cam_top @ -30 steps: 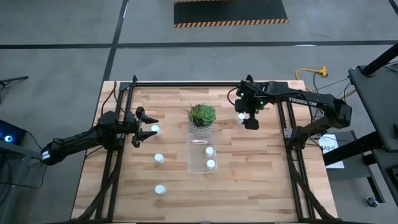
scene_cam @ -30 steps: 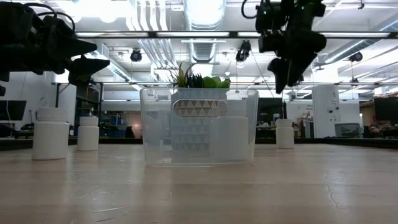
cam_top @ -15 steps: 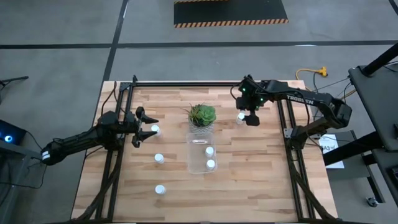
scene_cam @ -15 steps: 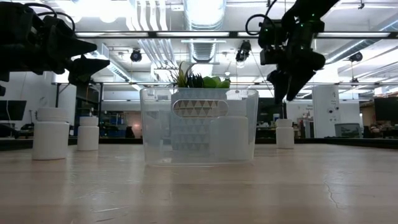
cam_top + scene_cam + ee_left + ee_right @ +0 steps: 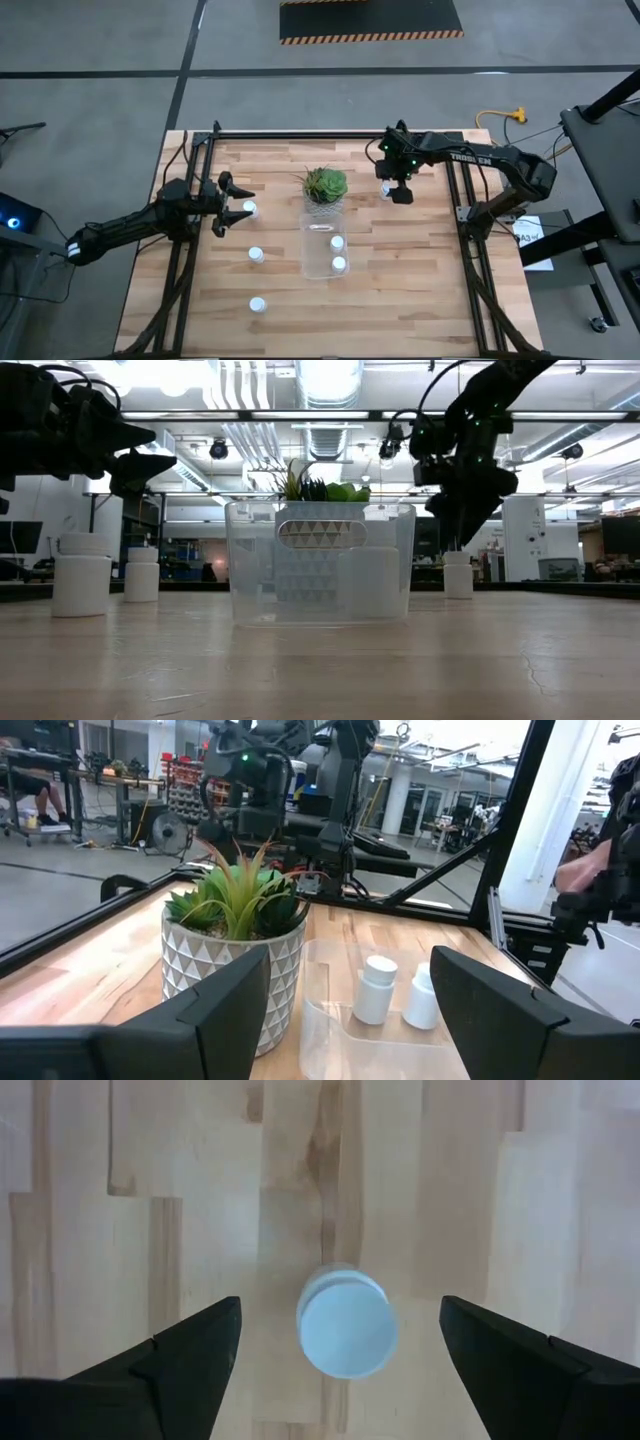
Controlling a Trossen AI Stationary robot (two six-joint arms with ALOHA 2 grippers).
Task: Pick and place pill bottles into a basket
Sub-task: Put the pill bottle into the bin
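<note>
The clear basket (image 5: 322, 255) stands at mid table with two white pill bottles (image 5: 338, 253) in it, just near of the potted plant (image 5: 325, 184). My right gripper (image 5: 340, 1305) is open and points down over a bottle (image 5: 343, 1330) that stands upright on the wood at the far right (image 5: 386, 187). Its fingers stand wide on either side and touch nothing. In the low view it hangs just above that bottle's cap (image 5: 458, 558). My left gripper (image 5: 243, 201) is open and raised at the left, above another bottle (image 5: 250, 208).
Two more bottles stand on the wood left of the basket (image 5: 256, 254) and toward the near edge (image 5: 257, 304). The plant stands against the basket's far end. Black frame rails (image 5: 462, 215) run along both table sides. Bare wood lies right of the basket.
My right gripper has gone down toward the bottle at the far right, shifting slightly toward the table's left. The bottle has stayed where it was.
</note>
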